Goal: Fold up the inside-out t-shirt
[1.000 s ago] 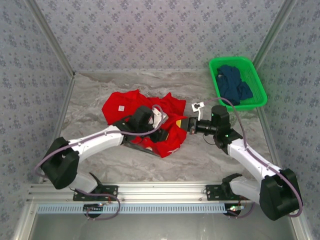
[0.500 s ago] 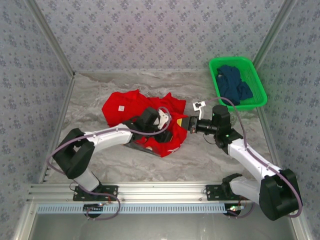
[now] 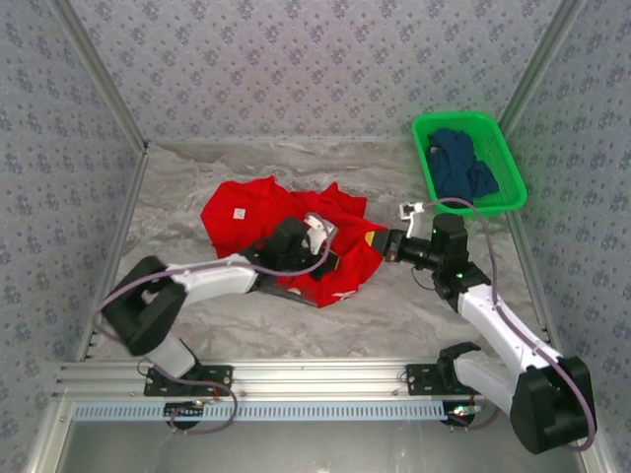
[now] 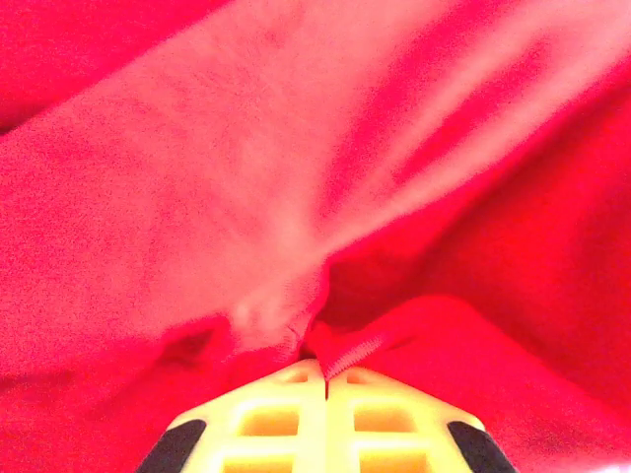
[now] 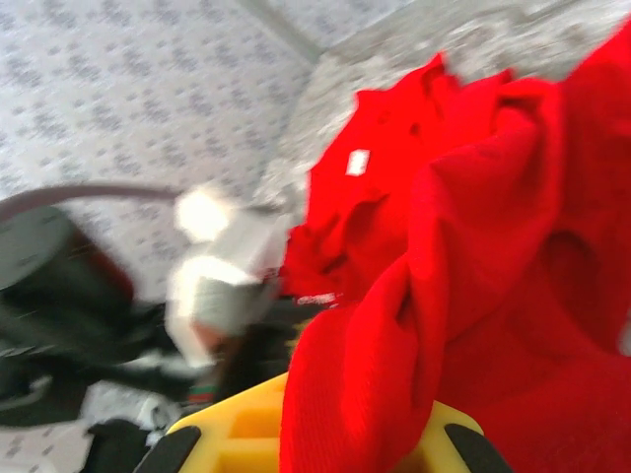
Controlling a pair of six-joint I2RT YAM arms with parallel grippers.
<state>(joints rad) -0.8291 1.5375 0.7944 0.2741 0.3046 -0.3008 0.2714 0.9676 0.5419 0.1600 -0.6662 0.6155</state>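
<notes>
At the near edge of the grey marbled table (image 3: pixel 414 310), the two white-and-black arms were bolted side by side, and both stretched forward to the middle of the table. The left hand (image 3: pixel 331 260) lay low on the crumpled, bright red cloth t-shirt (image 3: pixel 251 207). In the left wrist view its yellow fingers (image 4: pixel 281 424) were pressed together, with a small fold of the red cloth pinched between their tips. The right hand (image 3: pixel 378 242) pointed in from the right side and met the right edge of the same t-shirt. In the right wrist view its yellow fingers (image 5: pixel 237 424) were clamped on a thick fold of red cloth, which hung over them and hid most of the tips. The two hands were near each other, with a bunched ridge of cloth between them.

The t-shirt lay in a heap at the middle of the table, a little left of centre, and part of it spread out toward the far left. A small white label (image 3: pixel 238 213) showed on this part. Farther away, at the far right corner of the table, stood a bright green plastic basket (image 3: pixel 463 118), well apart from the t-shirt. A dark navy-blue garment (image 3: pixel 461 168) lay crumpled inside it. Grey patterned walls (image 3: pixel 296 59) closed the table at the back and at both sides.
</notes>
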